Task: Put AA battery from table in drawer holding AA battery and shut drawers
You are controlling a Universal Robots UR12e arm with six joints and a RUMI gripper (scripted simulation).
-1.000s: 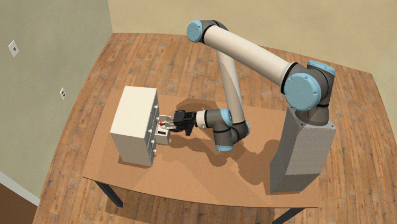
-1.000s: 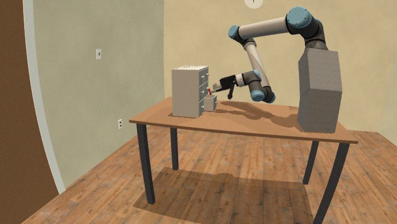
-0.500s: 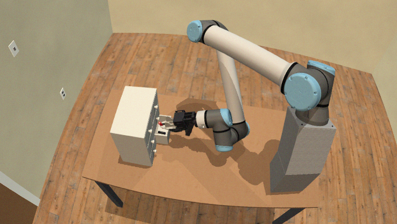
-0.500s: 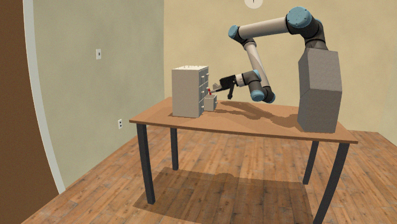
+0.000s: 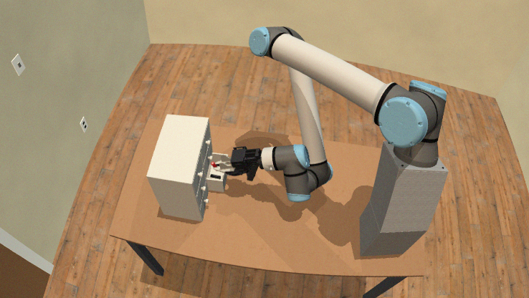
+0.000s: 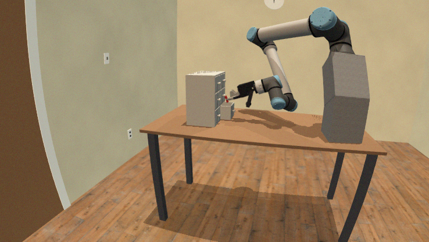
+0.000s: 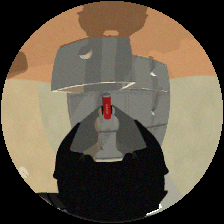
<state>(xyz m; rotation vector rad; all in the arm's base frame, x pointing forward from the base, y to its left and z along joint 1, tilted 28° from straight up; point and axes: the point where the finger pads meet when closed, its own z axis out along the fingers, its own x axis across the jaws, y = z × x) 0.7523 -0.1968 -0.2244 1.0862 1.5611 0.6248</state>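
Table [image 5: 274, 255] [image 6: 255, 133], brown-topped on dark legs, carries the chest toward one end. Across it from the chest's drawer side stands a grey pedestal [image 5: 407, 200] [image 6: 345, 120], bearing the arm [image 5: 329, 70] [image 6: 283, 29], which arches high and then comes down in front of the chest. The white chest [image 5: 178, 147] [image 6: 199, 99] [image 7: 150, 107] itself stands upright, its drawers in two columns of three. One bottom drawer [image 5: 218, 185] [image 6: 226, 111] [image 7: 92, 65], in the column farther from the exterior camera, juts out of the chest; the other five look shut. Inside that drawer, near the chest's front, lies a small dark oblong [image 5: 215, 176], too small to identify. The black gripper [image 5: 215, 165] [image 6: 226, 99] [image 7: 106, 106] reaches toward the chest, slanting down over the open drawer, its fingers nearly together and pinching the red AA battery [image 5: 213, 164] [image 6: 226, 98] [image 7: 106, 106] at their tips. That battery is just in front of the chest's face, above the pulled-out drawer and apart from its floor, leaning a little off upright in the exterior view. Small pale knobs [image 5: 200, 173] [image 6: 219, 99] dot the chest's closed drawer fronts.

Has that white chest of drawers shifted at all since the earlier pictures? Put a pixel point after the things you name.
No, the chest [image 5: 178, 147] [image 6: 200, 100] shows no visible shift: it stands at the same spot relative to the table's edge [image 5: 267, 265] [image 6: 264, 143].
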